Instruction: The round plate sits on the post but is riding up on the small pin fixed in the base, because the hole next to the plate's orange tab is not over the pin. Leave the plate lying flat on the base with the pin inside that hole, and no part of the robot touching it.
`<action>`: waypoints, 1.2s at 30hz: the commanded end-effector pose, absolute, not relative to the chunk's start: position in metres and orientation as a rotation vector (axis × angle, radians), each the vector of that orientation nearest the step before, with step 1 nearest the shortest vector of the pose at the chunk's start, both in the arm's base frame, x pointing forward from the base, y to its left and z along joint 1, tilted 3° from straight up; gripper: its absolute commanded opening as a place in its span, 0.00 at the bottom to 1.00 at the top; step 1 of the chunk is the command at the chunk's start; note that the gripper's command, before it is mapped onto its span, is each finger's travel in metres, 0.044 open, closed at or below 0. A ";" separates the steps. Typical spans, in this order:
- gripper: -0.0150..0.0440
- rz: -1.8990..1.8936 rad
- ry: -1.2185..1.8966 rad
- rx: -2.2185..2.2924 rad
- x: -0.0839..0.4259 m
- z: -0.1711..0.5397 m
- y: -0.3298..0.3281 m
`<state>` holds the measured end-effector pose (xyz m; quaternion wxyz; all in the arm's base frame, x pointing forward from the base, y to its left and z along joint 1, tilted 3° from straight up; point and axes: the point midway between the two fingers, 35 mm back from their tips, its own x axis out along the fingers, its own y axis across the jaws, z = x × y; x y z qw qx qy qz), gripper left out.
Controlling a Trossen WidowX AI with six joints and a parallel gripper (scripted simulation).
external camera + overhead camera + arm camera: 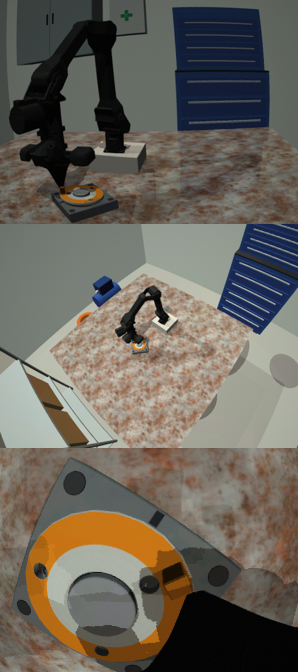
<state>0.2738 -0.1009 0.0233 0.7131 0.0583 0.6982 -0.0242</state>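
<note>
The round plate (139, 349) (98, 193) (100, 528), an orange ring around a pale centre, sits around the grey post (81, 192) (102, 608) on the square grey base (94, 209) (112, 500). Its orange tab (62, 190) (174, 579) stands on the rim, at the left in the exterior view. The dark hole (149, 584) next to the tab shows no clear pin. Whether the plate lies fully flat cannot be told. My gripper (61, 186) (194, 599) is shut and empty, its tips down right beside the tab, seemingly against it; the exact contact is hidden.
The base has dark corner holes and a short dark mark (156, 519) near one edge. The arm's white mounting block (165, 327) (117, 164) stands behind the base. Blue drawer cabinets (249, 282) (223, 99) stand beyond the mottled table (132, 388) (205, 187).
</note>
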 end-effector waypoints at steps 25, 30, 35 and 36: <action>0.25 -0.056 1.546 0.131 0.299 0.024 -0.097; 0.25 -0.056 1.546 0.131 0.298 0.044 -0.098; 0.25 -0.057 1.547 0.131 0.295 0.067 -0.098; 0.25 -0.057 1.548 0.133 0.296 0.058 -0.098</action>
